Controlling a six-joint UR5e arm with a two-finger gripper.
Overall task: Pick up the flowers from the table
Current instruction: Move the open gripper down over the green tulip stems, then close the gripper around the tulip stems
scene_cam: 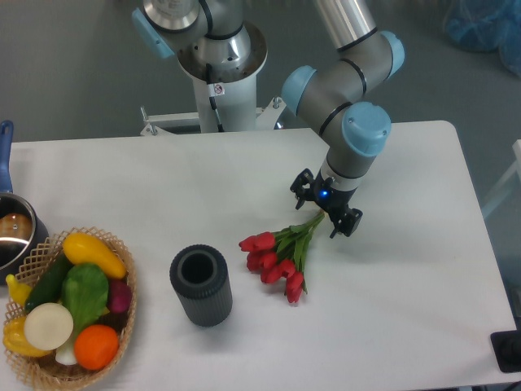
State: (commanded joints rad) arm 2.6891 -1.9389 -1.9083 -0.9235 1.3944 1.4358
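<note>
Camera view from above: the flowers (281,257) lie on the white tabletop (407,277), a bunch of red tulips with their heads fanned toward the lower left and their green stems running up and to the right. The stem ends reach into the hand (326,213), which sits directly over them with its two dark fingers (348,223) standing on either side of the stems. The fingers are spread somewhat apart, and whether they press on the stems cannot be told from this angle. A small blue light glows on the hand's body.

Taking the flowers as the landmark: just to their left stands a dark grey ribbed cylinder (201,285), upright, with its open top facing up, apart from the blooms. Farther left of the flowers, near the tabletop's edge, is a woven basket (126,314) holding colourful vegetables (73,305), among them yellow, green, white, orange and purple pieces. Above the basket, at the far left of the flowers, a metal pot (12,236) with a blue handle is partly cut off by the frame. Behind the flowers, past the tabletop's far edge, is a second robot arm.
</note>
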